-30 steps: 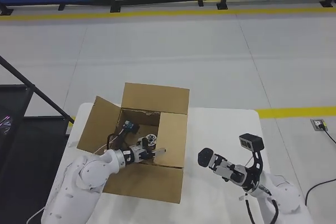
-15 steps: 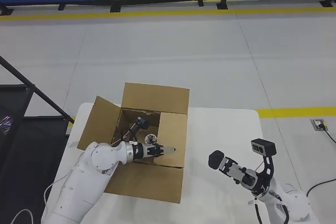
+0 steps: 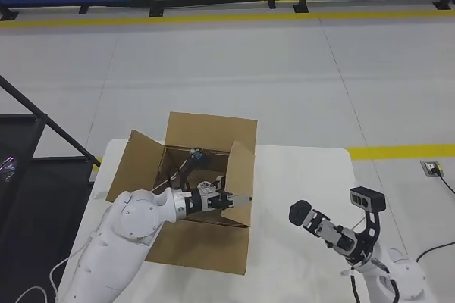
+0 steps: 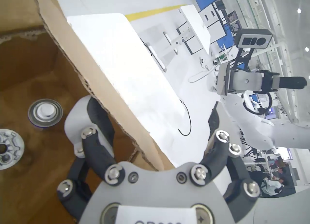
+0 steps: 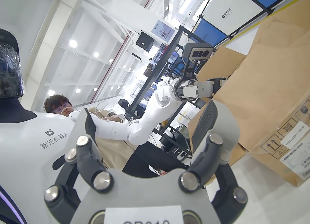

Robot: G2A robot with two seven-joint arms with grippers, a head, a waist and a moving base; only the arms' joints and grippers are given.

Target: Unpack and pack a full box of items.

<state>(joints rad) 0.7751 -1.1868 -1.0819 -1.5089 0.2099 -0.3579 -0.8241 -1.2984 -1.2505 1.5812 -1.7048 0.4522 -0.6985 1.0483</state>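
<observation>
Your table [image 3: 303,182] carries the box [image 3: 205,246] on its left half. The left gripper [image 4: 147,110] is spread wide astride the right flap [image 3: 243,174] — likely to push it aside. The right gripper [image 5: 148,111] hangs released, empty, well clear. Inside the box: a can [image 4: 45,113] and beside it what looks like a toothed disc [image 4: 7,148].

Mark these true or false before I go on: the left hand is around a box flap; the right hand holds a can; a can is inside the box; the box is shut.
1. The left hand is open around the flap on the right arm's side. True.
2. The right hand holds a can. False: it is open and empty, above the table beside the box.
3. A can sits inside the box, top up. True.
4. The box is shut. False: its flaps stand open.
</observation>
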